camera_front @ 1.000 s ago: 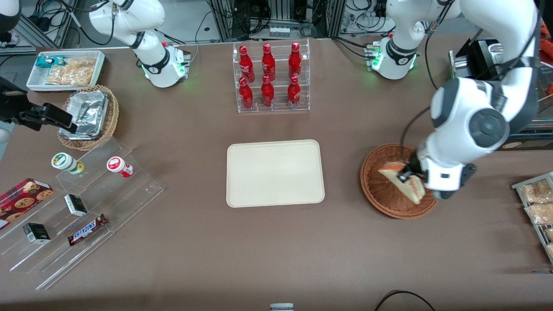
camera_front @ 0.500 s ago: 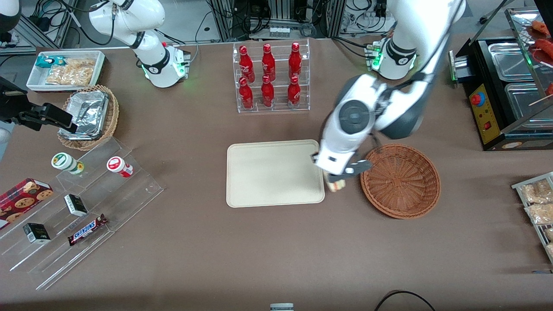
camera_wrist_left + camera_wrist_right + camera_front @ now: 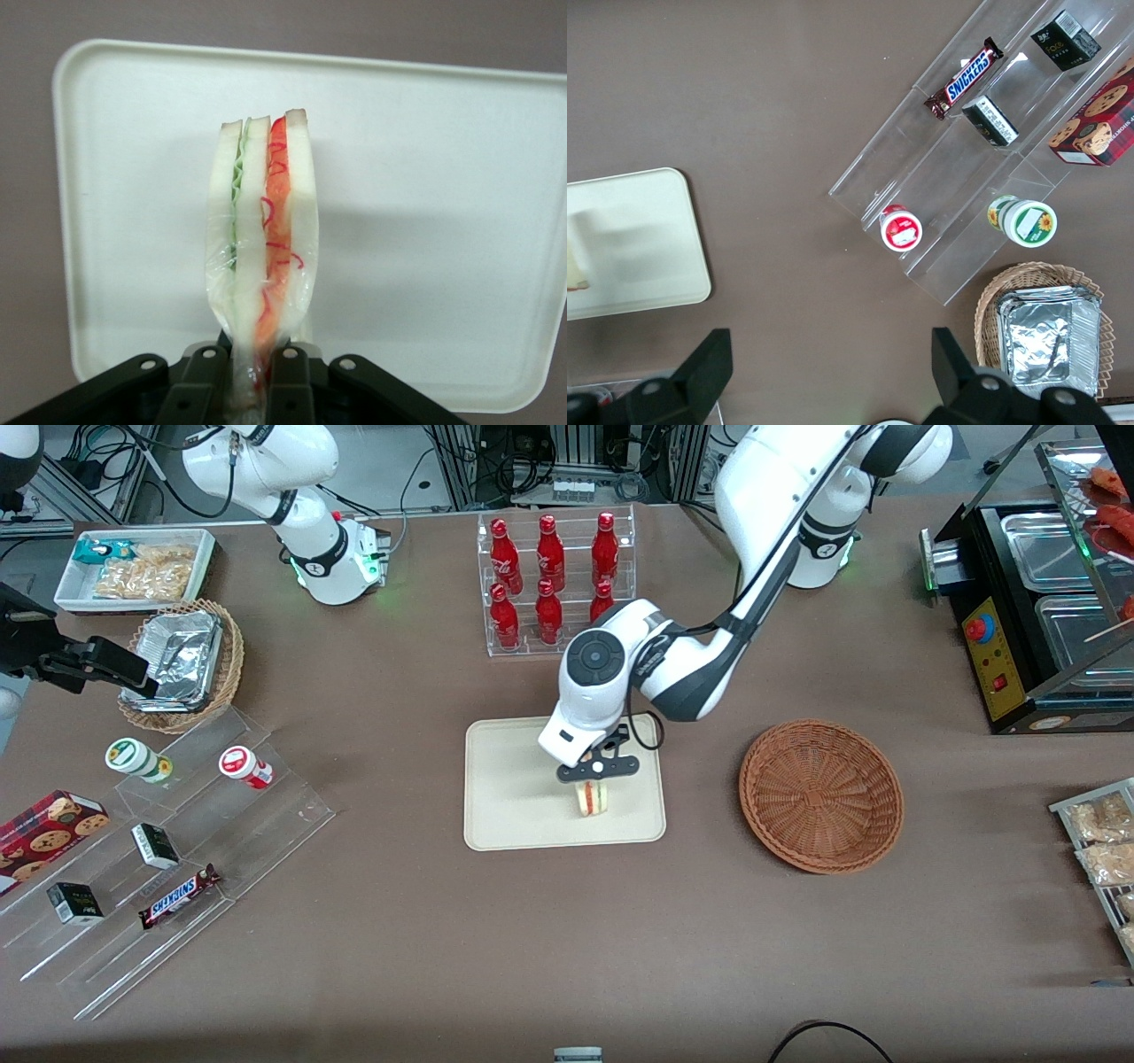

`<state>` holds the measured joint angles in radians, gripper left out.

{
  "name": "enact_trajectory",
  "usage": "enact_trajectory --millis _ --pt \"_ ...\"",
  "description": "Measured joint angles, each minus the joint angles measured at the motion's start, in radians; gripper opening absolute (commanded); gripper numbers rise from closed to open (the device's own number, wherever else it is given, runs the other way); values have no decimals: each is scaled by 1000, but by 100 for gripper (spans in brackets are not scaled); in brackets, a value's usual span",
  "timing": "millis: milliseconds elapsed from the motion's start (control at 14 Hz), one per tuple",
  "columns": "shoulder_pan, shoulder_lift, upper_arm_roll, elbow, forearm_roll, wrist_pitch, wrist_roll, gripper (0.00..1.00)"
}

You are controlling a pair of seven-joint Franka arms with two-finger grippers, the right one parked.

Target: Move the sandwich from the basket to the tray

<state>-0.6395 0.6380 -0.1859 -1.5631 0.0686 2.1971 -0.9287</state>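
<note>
My left gripper is shut on the sandwich, a wrapped wedge of white bread with an orange-red and green filling. It holds the sandwich above the cream tray, over the part nearer the reddish-brown basket. The basket holds nothing. In the left wrist view the sandwich stands on edge between my fingers, with the tray under it. The right wrist view shows one end of the tray and an edge of the sandwich.
A clear rack of red bottles stands farther from the front camera than the tray. A clear stepped stand with snacks, a tan basket with a foil container and a white bin of packets lie toward the parked arm's end.
My gripper lifted the sandwich out of the basket and carried it sideways across the tray's edge to above the tray. The basket is left with nothing in it.
</note>
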Motion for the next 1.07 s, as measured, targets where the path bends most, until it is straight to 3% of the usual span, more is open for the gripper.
enact_trajectory --millis 429,500,571,643,1071 --pt "-18 48 0 1 30 46 6 22" --pt "-21 53 0 1 32 46 7 41" --pt "-24 59 0 1 37 47 7 79" --pt "-26 66 0 1 42 53 7 99" --pt "-29 49 2 26 47 68 -1 100"
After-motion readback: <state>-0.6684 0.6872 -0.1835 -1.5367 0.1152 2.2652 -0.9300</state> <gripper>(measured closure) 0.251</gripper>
